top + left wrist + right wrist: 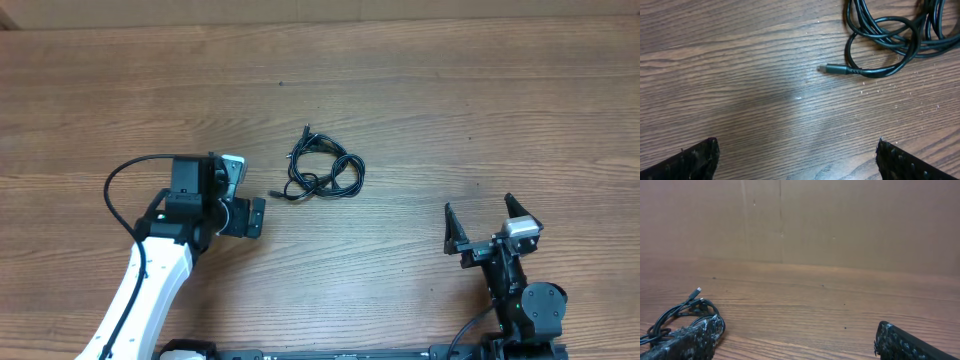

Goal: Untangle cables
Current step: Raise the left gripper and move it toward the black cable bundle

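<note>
The cables (322,171) are thin black cords in a small tangled bundle of loops at the table's middle, with plug ends sticking out at the upper left and lower left. My left gripper (250,195) is open and empty, just left of the bundle. In the left wrist view the loops (895,35) and one silver-tipped plug (832,69) lie ahead of the open jaws (797,157), apart from them. My right gripper (490,222) is open and empty at the lower right, far from the bundle. The right wrist view shows the cables (682,312) at far left behind its left finger.
The wooden table (450,110) carries nothing else. A brown cardboard wall (840,220) stands along the table's far edge.
</note>
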